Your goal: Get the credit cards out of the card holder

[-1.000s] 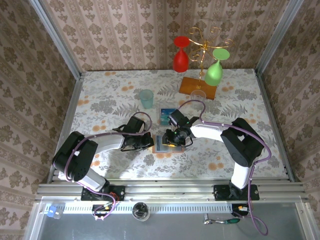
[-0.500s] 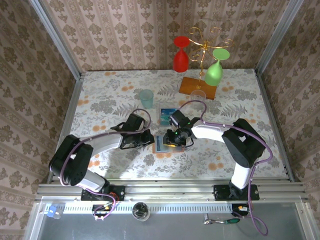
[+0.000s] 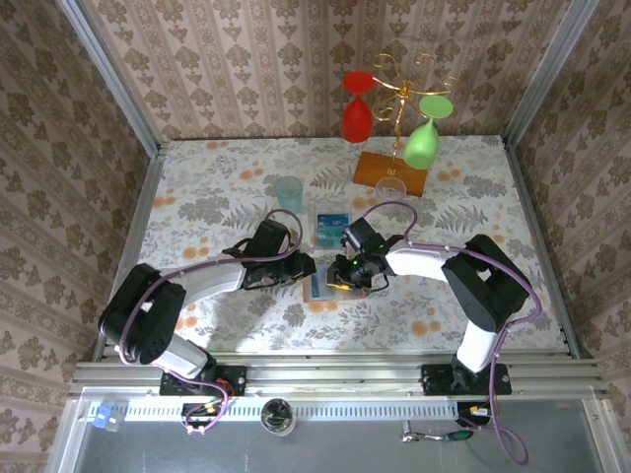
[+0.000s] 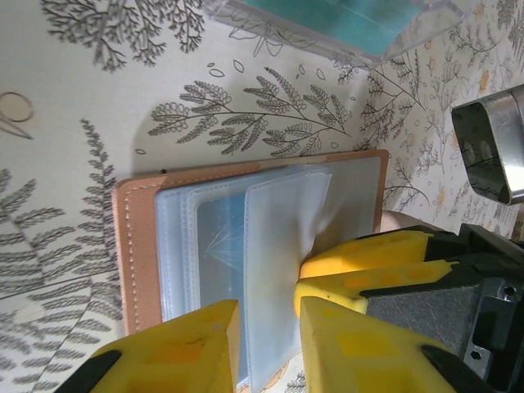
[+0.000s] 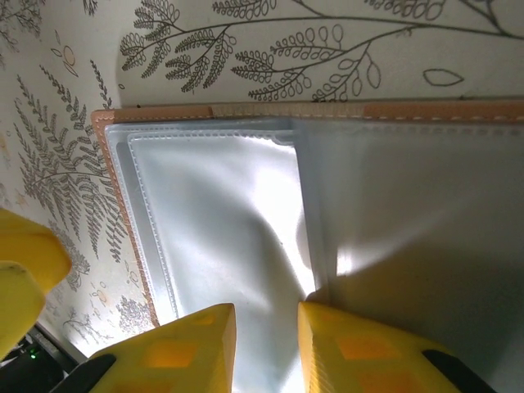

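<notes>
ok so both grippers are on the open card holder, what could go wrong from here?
1. Collision: the left gripper and right gripper crowd the same edge of the card holder. In the left wrist view their yellow fingers nearly touch.
2. Wrong grab: a clear sleeve runs between the left fingers, so closing may pinch only the sleeve and lift or drag the whole holder.

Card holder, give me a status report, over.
Left gripper and right gripper slightly open over the clear sleeves. Card holder open flat on table. Teal cards in clear box nearby. Grippers crowding each other.
</notes>
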